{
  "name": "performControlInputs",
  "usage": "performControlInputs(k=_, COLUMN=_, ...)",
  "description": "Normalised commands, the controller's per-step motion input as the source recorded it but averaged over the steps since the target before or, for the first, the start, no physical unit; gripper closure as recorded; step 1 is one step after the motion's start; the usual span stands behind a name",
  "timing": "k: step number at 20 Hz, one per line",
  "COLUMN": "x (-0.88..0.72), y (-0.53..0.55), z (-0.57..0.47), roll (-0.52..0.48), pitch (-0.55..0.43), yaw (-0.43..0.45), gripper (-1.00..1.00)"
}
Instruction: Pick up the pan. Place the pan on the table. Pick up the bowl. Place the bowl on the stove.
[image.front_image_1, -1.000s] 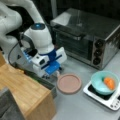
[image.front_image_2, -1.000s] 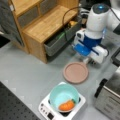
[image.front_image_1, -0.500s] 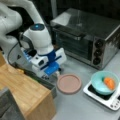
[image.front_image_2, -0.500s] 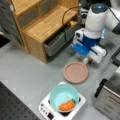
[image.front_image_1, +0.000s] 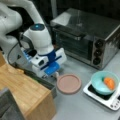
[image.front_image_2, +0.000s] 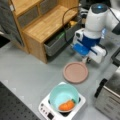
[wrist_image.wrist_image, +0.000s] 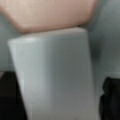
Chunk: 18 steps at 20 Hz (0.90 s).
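The pinkish-brown pan (image.front_image_1: 69, 83) (image.front_image_2: 75, 72) lies flat on the pale grey table (image.front_image_1: 82, 107) (image.front_image_2: 25, 72). Its short pale handle (wrist_image.wrist_image: 55, 75) fills the wrist view, with the pan's rim (wrist_image.wrist_image: 50, 12) above it. My gripper (image.front_image_1: 55, 74) (image.front_image_2: 86, 60) is down at that handle, open, a dark finger (wrist_image.wrist_image: 111, 100) standing a little off the handle's side. The teal bowl (image.front_image_1: 100, 85) (image.front_image_2: 62, 93) with an orange item (image.front_image_1: 109, 83) (image.front_image_2: 66, 106) inside sits on the white stove (image.front_image_1: 110, 101) (image.front_image_2: 46, 110).
A large silver toaster oven (image.front_image_1: 85, 37) (image.front_image_2: 110, 100) stands behind the stove. A light wooden block (image.front_image_1: 22, 92) (image.front_image_2: 47, 22) with grey drawers is close beside the arm and the pan.
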Motion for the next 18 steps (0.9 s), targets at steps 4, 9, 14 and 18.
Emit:
performControlInputs(k=4, x=0.12, y=0.08, z=0.0, roll=-0.07, pitch=0.0, yaw=-0.011, gripper=1.0)
performControlInputs(k=9, x=0.15, y=0.1, z=0.1, roll=-0.066, pitch=0.043, yaw=-0.016, gripper=1.0)
performControlInputs(k=14, x=0.17, y=0.11, z=0.36, roll=-0.057, pitch=0.138, yaw=-0.009, gripper=1.0)
performControlInputs(k=18, x=0.22, y=0.06, z=0.55, roll=-0.044, pitch=0.252, yaw=0.001, gripper=1.0)
